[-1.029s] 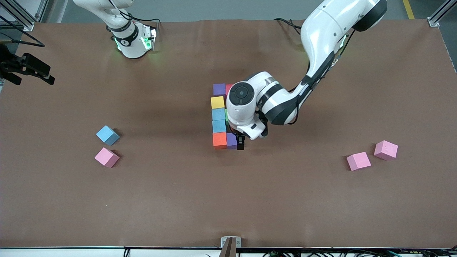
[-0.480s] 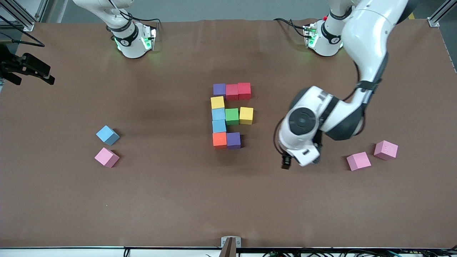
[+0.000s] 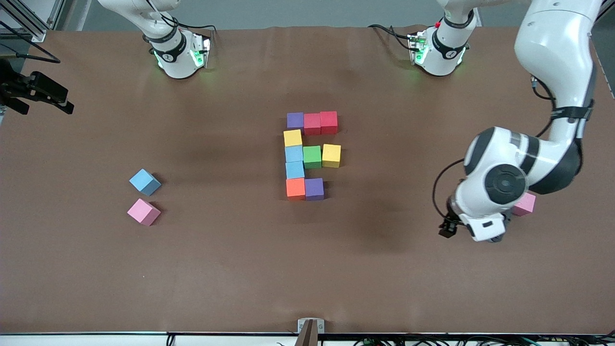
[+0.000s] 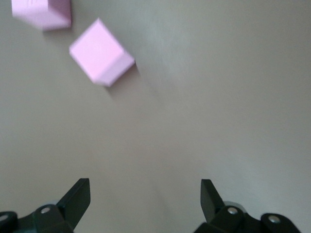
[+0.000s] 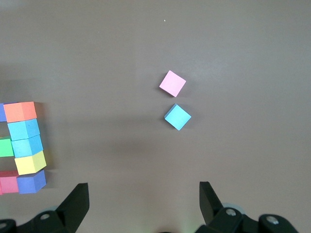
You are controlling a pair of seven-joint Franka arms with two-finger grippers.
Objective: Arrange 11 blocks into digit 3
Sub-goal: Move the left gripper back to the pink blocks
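The left pincer [image 4: 145, 194] hangs with its jaws spread wide and empty over the brown surface [image 3: 240, 269] at the left arm's end, near two loose pink foam cubes [image 4: 101, 52]. The right pincer [image 5: 144, 196], equally released and holding nothing, waits high above the surface. Mid-surface sits the unfinished digit of touching coloured foam cubes [image 3: 311, 154], while a light blue cube [image 3: 144, 181] and another pink cube [image 3: 143, 211] lie toward the right arm's end.

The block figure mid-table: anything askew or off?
The yellow foam cube ending the middle bar sits slightly turned, with a slim gap from the green cube. The bar nearest the camera has only orange and purple.
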